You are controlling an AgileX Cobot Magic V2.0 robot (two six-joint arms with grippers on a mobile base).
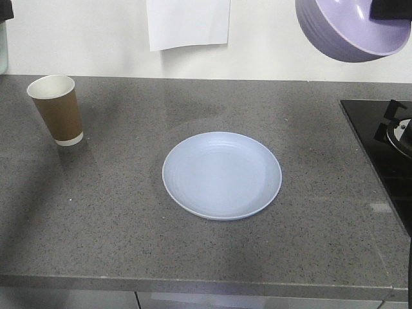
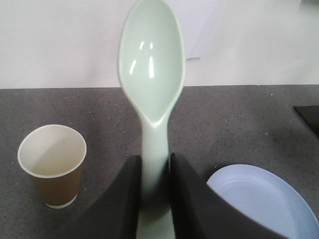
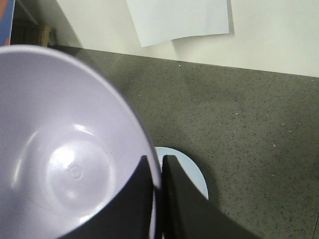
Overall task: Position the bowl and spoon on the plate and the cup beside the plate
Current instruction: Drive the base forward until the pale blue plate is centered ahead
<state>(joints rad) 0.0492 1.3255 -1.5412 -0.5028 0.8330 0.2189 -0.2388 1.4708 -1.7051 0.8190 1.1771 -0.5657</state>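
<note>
Holding the spoon in my left gripper, I press both dark fingers on its handle, one on each side. The spoon stands up straight with its scoop end at the top. It is pale mint-white and shiny, and it is up in the air over the gray counter.

My right gripper is closed tight on the rim of the bowl. One finger is inside the bowl and one is outside, with the thin wall pinched between them. The bowl is light purple and ridged on the outside. It hangs high in the air and is tipped to one side. In the front view it shows at the top right, in front of the wall. From my right wrist I can see a bit of the plate peeking out under the bowl's rim, far below.

The plate lies flat on the counter, near the middle. It is round and pale blue, with faint rings.

The cup stands upright on the counter, off to the left of the plate and well apart from it. It is brown outside and white inside, with a white band at the bottom.

A white sheet of paper hangs on the wall behind the counter. A black stove top sits at the right end of the counter.
</note>
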